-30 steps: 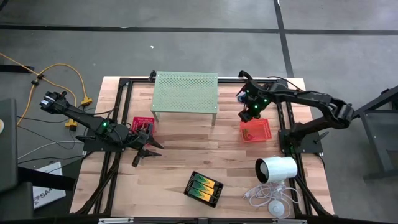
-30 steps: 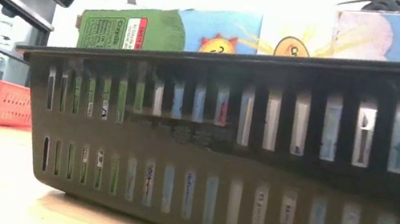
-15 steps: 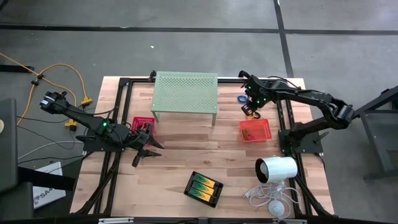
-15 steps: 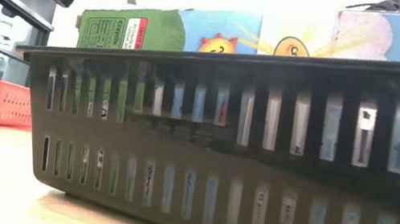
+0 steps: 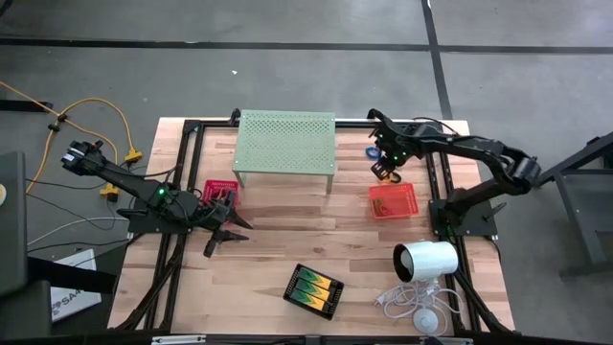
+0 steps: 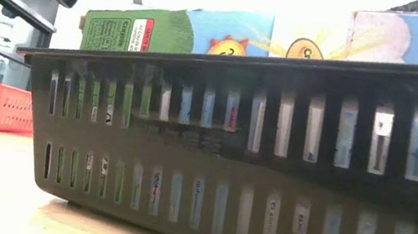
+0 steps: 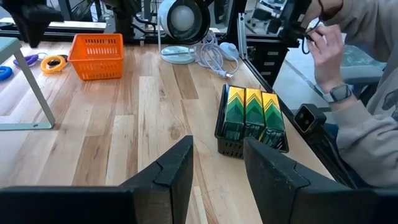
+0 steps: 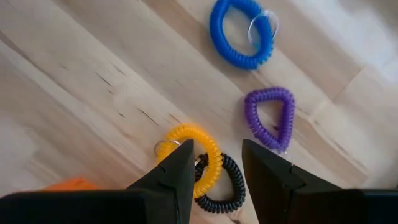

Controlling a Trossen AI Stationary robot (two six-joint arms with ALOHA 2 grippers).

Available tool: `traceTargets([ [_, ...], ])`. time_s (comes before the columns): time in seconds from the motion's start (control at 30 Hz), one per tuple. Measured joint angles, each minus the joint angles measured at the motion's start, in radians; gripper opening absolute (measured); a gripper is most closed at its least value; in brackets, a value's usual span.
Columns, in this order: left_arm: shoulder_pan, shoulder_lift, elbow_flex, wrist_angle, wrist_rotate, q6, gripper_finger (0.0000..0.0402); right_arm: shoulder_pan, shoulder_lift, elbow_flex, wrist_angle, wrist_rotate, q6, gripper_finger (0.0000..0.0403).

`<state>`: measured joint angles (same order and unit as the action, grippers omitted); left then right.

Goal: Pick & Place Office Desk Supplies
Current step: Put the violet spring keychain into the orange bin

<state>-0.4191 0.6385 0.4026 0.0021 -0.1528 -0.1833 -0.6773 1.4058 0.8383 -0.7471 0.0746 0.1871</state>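
In the right wrist view, my right gripper (image 8: 214, 167) is open above coiled rings on the wood. Its fingers stand on either side of the yellow-orange ring (image 8: 188, 157) and the black ring (image 8: 225, 186). A purple ring (image 8: 271, 116) and a blue ring (image 8: 241, 32) lie beyond. In the high view, my right gripper (image 5: 385, 170) is just on the far side of the orange-red mesh tray (image 5: 393, 200). My left gripper (image 5: 228, 233) is open and waits beside the pink-red tray (image 5: 218, 189). The black tray (image 5: 313, 289) holds crayon boxes.
The pale green perforated stand (image 5: 285, 144) stands at the far middle of the table. The white cylinder (image 5: 426, 261) and its cable lie near the right near corner. A person (image 7: 367, 93) sits beyond the table's edge in the left wrist view.
My right gripper has moved from over the orange-red tray's far edge toward the table's far edge, and now stands over the coiled rings.
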Motion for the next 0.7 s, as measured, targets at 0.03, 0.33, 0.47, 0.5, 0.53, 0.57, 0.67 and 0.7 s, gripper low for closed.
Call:
traceTargets([
  [0.03,0.0,0.0,0.0,0.0,0.0,0.0,0.0136,-0.003,0.02,0.0,0.001,0.0,0.0,0.0121],
  [0.33,0.0,0.0,0.0,0.0,0.001,0.0,0.0136,-0.057,0.128,0.034,0.017,0.004,-0.047,0.0121],
  [0.47,0.0,0.0,0.0,0.0,0.001,0.0,0.0136,-0.078,0.157,0.047,0.015,0.008,-0.081,0.0121],
  [0.5,0.0,0.0,0.0,0.0,0.001,0.0,0.0136,-0.08,0.162,0.049,0.019,0.007,-0.088,0.0121],
  [0.53,0.0,0.0,0.0,0.0,0.001,0.0,0.0136,-0.083,0.167,0.049,0.019,0.006,-0.095,0.0121],
  [0.57,0.0,0.0,0.0,0.0,0.001,0.0,0.0136,-0.085,0.172,0.049,0.019,0.005,-0.104,0.0121],
  [0.67,0.0,0.0,0.0,0.0,0.005,0.0,0.0136,-0.09,0.187,0.049,0.019,0.006,-0.123,0.0121],
  [0.7,0.0,0.0,0.0,0.0,0.005,0.0,0.0136,-0.091,0.192,0.049,0.019,0.007,-0.13,0.0121],
])
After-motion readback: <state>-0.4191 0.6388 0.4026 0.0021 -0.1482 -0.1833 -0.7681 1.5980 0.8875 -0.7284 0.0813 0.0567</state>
